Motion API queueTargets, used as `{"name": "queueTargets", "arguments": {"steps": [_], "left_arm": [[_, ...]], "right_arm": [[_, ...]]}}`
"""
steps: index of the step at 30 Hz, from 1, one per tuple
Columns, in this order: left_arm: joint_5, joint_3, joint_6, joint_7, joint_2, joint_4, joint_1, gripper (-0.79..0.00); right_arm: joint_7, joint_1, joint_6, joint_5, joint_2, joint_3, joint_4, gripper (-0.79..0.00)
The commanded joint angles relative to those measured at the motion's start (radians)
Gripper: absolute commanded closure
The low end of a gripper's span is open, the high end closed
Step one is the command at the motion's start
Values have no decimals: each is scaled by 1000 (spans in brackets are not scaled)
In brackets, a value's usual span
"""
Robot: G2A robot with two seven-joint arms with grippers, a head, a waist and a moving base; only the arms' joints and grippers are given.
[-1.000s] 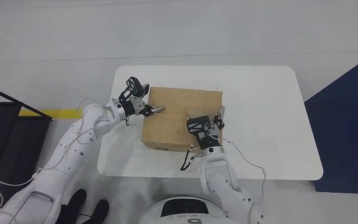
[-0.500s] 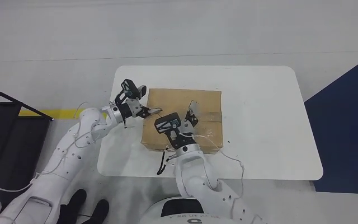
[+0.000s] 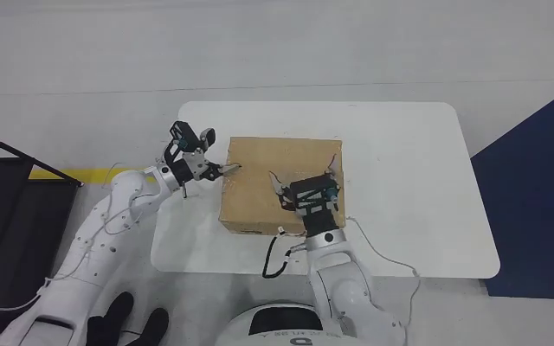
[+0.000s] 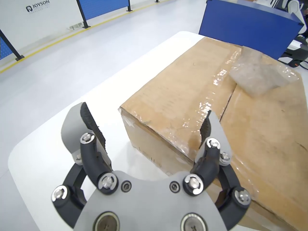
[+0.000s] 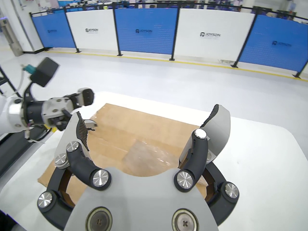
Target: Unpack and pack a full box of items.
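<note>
A closed brown cardboard box (image 3: 281, 177) lies on the white table (image 3: 407, 173), its top seam covered with clear tape. A loose patch of crumpled clear tape (image 4: 259, 75) sits on the lid. My left gripper (image 3: 220, 150) is open at the box's left edge. In the left wrist view the left gripper (image 4: 146, 121) straddles the box's (image 4: 240, 111) near top corner, one fingertip (image 4: 211, 126) over the lid. My right gripper (image 3: 303, 168) hovers open above the middle of the lid. Its wrist view shows the right gripper (image 5: 149, 123) above the box (image 5: 115, 126), nothing between its fingers.
The table's right half, beside the box, is bare. A blue cabinet (image 3: 519, 216) stands off the table's right side and a black rack (image 3: 17, 199) off its left. Blue and white fence panels (image 5: 144, 32) line the room beyond.
The right gripper swung left across the lid, then came back to its middle. The left gripper drew back a little toward the box's left edge.
</note>
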Motion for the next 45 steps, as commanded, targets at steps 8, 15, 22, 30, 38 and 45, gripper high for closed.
{"name": "queueTargets", "arguments": {"steps": [8,15,22,30,38,45], "left_arm": [[23,-100,-58,-47,25,-128,66,-785],[67,-83,-72,-98,24,-146,73,-785],[84,-46,-64,-107,14,-99,50,-785],[77,-17,-58,-105,2,-46,25,-785],[76,-2,-53,-103,-6,-34,15,-785],[73,-1,-48,-99,-10,-34,17,-785]], "right_arm": [[-9,10,-34,77,-2,-18,-11,-785],[-209,-28,-197,536,4,166,28,-785],[-250,-63,-257,577,13,231,49,-785],[-37,-50,-361,624,25,247,59,-785],[100,45,-341,695,23,245,136,-785],[274,160,-364,762,12,138,202,-785]]}}
